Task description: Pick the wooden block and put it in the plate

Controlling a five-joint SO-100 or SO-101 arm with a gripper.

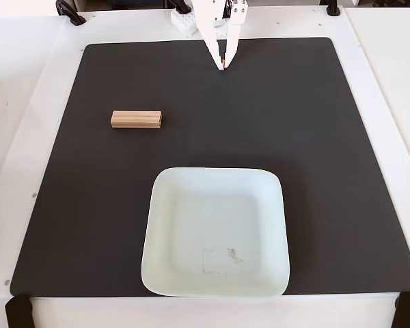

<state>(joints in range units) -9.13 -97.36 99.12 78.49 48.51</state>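
Nearest us plate (191, 205), empty; wooden block (136, 119) far left. Tool (223, 67) narrow, holding nothing; we'd widen it, straddle block across short side.

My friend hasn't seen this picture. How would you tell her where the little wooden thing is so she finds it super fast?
Start at the big black mat covering the white table. The large square pale mint plate sits near the mat's bottom edge in the fixed view; look up and to the left of it. There lies the small tan wooden block, flat on the mat, the only brown, grooved, bar-shaped thing.
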